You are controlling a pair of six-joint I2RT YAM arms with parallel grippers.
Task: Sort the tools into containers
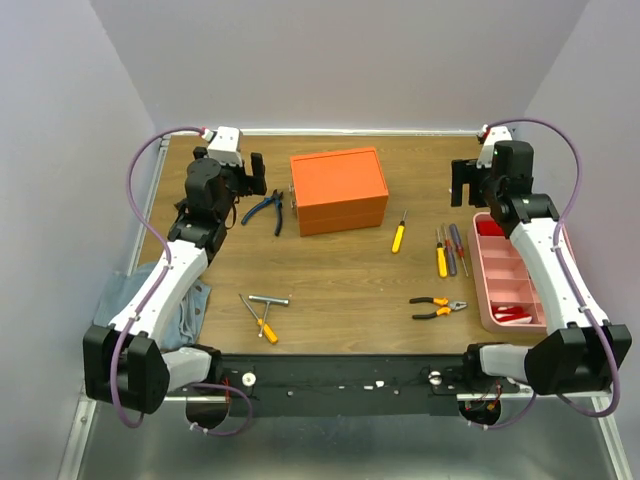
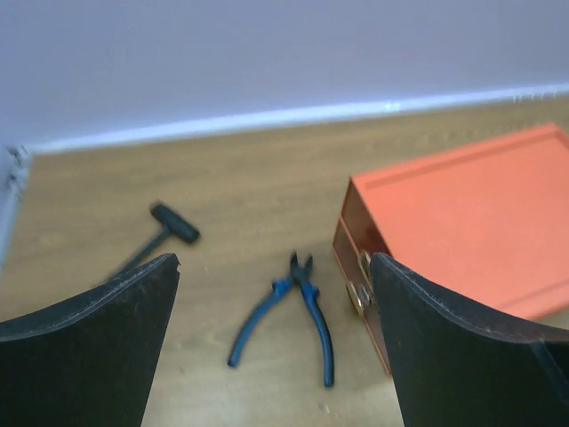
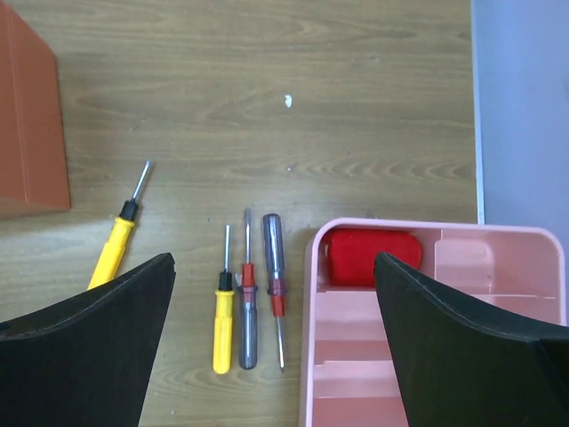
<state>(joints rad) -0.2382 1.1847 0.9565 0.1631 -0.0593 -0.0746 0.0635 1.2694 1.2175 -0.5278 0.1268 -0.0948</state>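
Observation:
The orange box (image 1: pixel 338 188) stands at the back centre, its drawer latches (image 2: pixel 359 283) facing left. Blue-handled pliers (image 2: pixel 293 302) lie left of it, with a black mallet further left. My left gripper (image 1: pixel 245 177) hovers open above the pliers, empty. My right gripper (image 1: pixel 466 184) hangs open and empty over the far end of the pink tray (image 1: pixel 488 285). Beside the tray lie a yellow screwdriver (image 3: pixel 221 325), a red-collared one (image 3: pixel 247 311) and a purple one (image 3: pixel 273 258). Another yellow screwdriver (image 1: pixel 399 235) lies nearer the box.
Orange-handled pliers (image 1: pixel 437 308) lie at the front right. A silver T-wrench (image 1: pixel 268 300) and an orange-handled screwdriver (image 1: pixel 264 327) lie at the front left. A grey-blue cloth (image 1: pixel 190 305) sits under the left arm. Red items (image 3: pixel 369 256) are in the tray's compartments.

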